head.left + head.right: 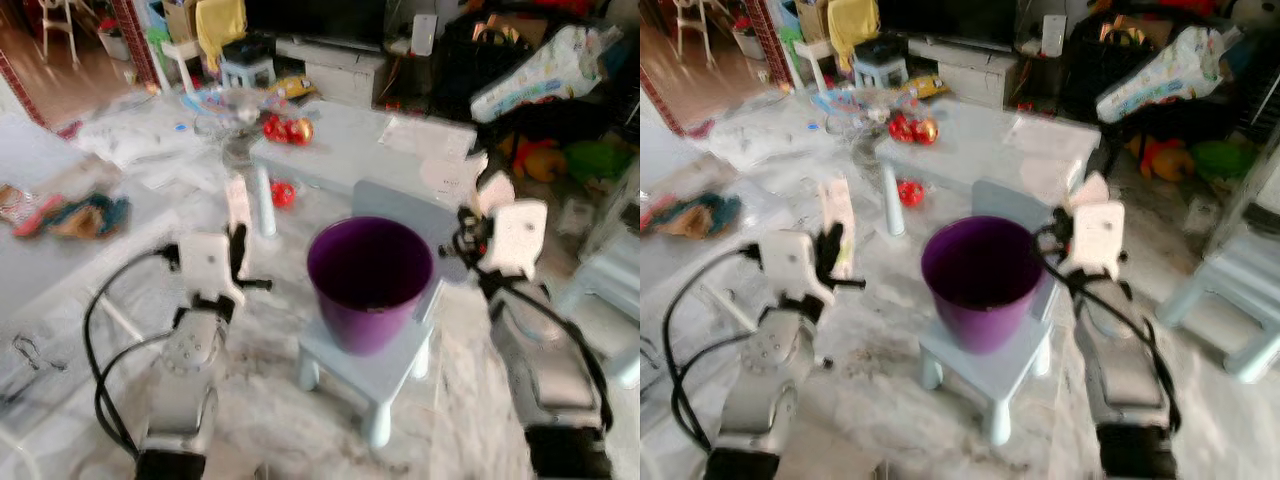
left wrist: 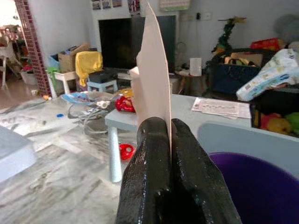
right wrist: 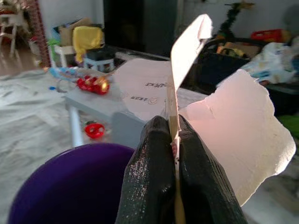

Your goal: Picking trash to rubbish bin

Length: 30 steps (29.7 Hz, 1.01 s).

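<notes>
Two hands flank the purple bin (image 1: 368,283) on its little stool (image 1: 370,375), ready to drop. The right hand (image 3: 172,135) pinches torn cardboard (image 3: 233,135); the left hand (image 2: 169,128) clamps a thin card (image 2: 154,79).

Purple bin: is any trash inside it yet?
Yes. In the left eye view a small scrap lies at the bottom of the purple bin, and each gripper, left and right, is shut on a piece of card outside it.
</notes>
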{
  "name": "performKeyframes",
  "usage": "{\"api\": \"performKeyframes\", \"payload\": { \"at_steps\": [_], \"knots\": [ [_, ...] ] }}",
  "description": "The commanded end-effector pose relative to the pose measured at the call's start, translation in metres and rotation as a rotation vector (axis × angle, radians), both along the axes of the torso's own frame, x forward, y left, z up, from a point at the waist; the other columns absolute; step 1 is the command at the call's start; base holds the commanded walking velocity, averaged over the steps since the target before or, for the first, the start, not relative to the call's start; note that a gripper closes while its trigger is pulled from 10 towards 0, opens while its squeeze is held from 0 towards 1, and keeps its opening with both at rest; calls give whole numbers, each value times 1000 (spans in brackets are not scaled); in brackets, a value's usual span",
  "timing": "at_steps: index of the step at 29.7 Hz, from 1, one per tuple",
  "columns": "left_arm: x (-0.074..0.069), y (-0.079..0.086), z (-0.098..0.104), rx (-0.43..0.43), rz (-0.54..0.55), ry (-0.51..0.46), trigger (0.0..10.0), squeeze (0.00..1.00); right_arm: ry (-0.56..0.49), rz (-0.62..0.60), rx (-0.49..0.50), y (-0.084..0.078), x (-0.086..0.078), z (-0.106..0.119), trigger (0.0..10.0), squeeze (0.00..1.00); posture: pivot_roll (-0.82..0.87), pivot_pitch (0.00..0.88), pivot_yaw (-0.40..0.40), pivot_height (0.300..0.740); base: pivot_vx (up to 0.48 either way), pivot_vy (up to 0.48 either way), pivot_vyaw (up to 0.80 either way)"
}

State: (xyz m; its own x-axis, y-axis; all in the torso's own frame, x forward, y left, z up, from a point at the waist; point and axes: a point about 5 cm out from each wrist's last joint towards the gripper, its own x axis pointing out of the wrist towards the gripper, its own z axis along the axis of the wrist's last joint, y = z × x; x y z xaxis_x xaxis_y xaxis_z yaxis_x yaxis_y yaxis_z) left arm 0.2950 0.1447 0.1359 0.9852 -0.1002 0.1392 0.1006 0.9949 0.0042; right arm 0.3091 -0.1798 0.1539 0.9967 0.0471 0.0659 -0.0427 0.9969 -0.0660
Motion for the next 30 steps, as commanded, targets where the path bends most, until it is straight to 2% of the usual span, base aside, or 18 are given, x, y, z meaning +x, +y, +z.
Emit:
{"api": "performKeyframes", "payload": {
  "at_steps": [1,4,10,30],
  "knots": [
    [4,8,6,11,14,-22,10000,0,-15,6,0,4,1,4,10000,0,-68,39,31,740,0,0,-800],
    [8,14,9,10,25,-31,10000,0,-22,5,-1,4,1,5,10000,0,-71,37,37,740,0,0,-379],
    [9,14,12,6,18,-46,10000,0,-21,5,2,5,1,4,10000,0,-69,34,41,740,196,0,0],
    [9,12,9,32,1,-39,10000,0,-18,13,10,9,1,2,10000,0,-62,30,46,740,462,0,0]
  ]
}}
